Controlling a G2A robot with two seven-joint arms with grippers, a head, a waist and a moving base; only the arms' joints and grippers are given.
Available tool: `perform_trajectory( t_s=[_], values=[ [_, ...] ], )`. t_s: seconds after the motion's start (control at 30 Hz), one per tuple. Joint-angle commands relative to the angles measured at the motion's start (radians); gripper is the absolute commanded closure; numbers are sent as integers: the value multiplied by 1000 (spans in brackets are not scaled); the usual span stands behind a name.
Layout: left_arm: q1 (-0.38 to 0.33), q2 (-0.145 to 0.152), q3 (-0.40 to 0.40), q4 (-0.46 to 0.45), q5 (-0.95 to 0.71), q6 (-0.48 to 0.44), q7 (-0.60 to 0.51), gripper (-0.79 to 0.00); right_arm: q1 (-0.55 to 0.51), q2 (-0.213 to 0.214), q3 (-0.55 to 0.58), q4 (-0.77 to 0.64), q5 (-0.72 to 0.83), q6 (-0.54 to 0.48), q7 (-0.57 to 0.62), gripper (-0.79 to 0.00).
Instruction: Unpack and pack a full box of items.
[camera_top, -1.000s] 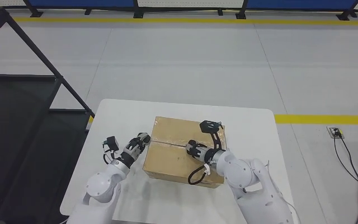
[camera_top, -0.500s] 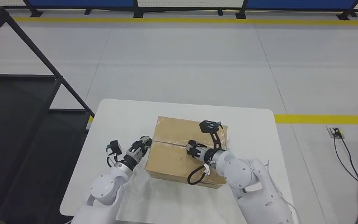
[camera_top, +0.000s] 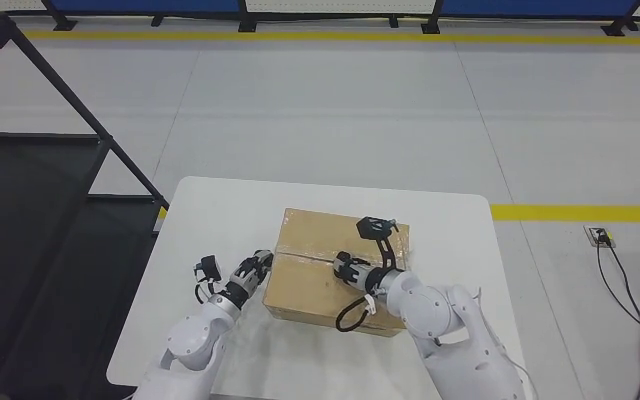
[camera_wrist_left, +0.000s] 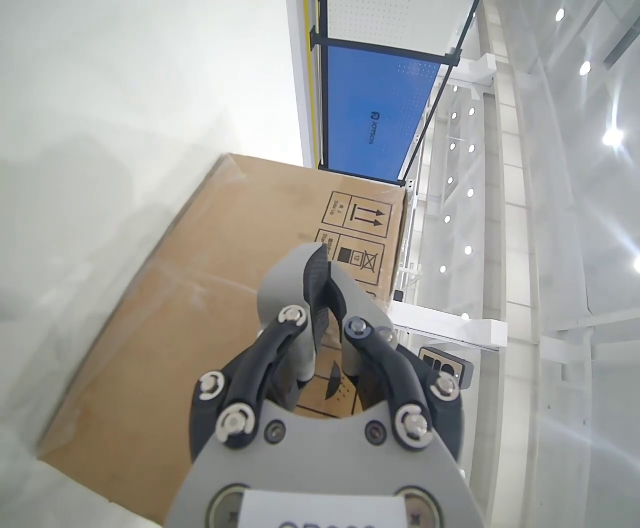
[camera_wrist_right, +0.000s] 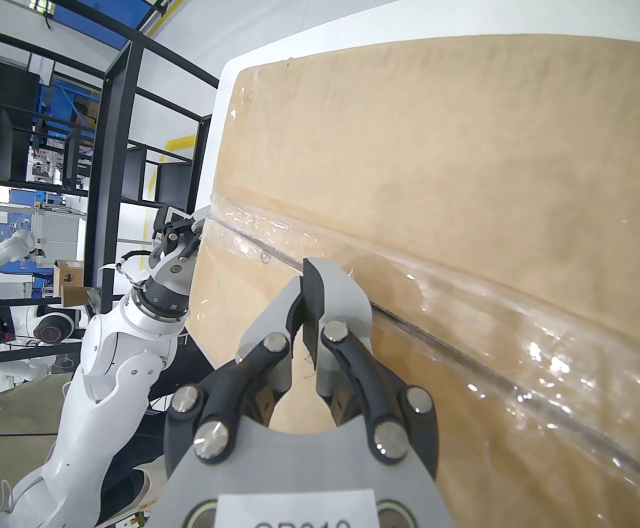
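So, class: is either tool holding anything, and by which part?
Nothing is held: the left tool is shut empty beside the box, the right tool shut empty over its taped seam.

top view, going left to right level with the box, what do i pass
black rack → left gripper → cardboard box → yellow floor line → floor socket
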Motion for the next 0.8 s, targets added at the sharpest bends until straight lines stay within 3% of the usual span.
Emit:
perform_trajectory(
  t_s=[0.0, 0.37, 0.77],
  values=[
    [4, 2, -14, 0, 0, -7, 11, 0, -2, 2, 6, 1, 1, 1, 0, 0],
    [96, 20, -134, -107, -33, -55, 13, 0, -108, 26, 109, -88, 0, 0, -12, 0],
    [147, 26, -147, -180, -23, -67, -17, 0, -286, 51, 300, -212, 39, 52, -141, 0]
  ],
)
